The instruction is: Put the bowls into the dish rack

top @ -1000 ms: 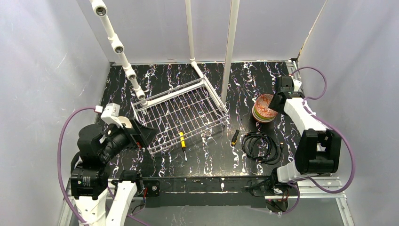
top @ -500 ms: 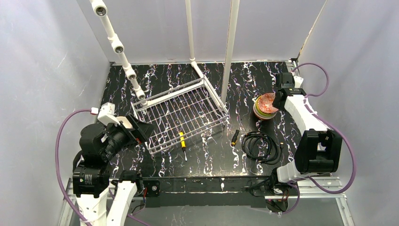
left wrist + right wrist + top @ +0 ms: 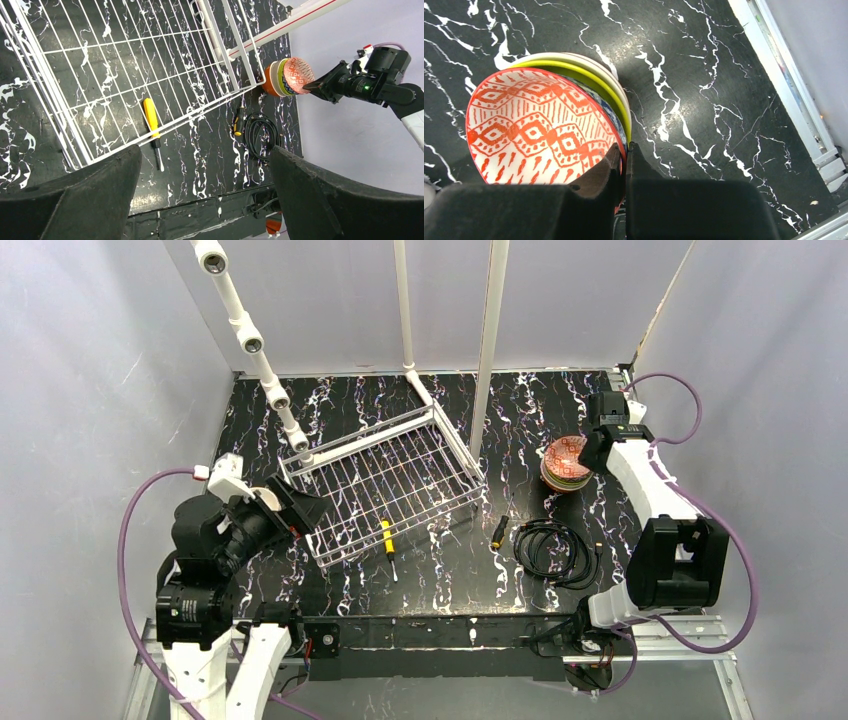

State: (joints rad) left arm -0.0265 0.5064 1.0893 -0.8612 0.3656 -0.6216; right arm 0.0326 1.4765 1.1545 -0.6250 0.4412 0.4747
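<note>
Bowls [image 3: 563,468] are all nested in one stack on the right side of the counter [image 3: 450,575]. That's well apart from the dish rack [image 3: 385,478], which sits centre-left with nothing in it yet.

The right gripper [image 3: 623,150] has its jaws pinched together on the right-hand rim of the top bowl [image 3: 539,125], the one with the red pattern inside. One finger is inside the lip and one outside, with the yellow-green and white rims peeking out underneath. That bowl looks tipped rather than flat, but I can't tell whether it's clear of the ones below.

The part that matters, I think: the rack lies straight left of that gripper. It's skewed on the counter, with its long axis running left to right and the right end swung a bit farther away. So its short right wall is the side facing the stack, and that's the wall the bowl has to clear.

The right arm is obviously the nearer one. The left gripper [image 3: 300,510] is spread wide, holding nothing, just beside the rack's near-left corner.

A yellow screwdriver [image 3: 386,537] lies by the rack's near wall, and a coiled cable [image 3: 552,545] sits nearer than the stack. I'd guess both are out of the way of a leftward carry.
</note>
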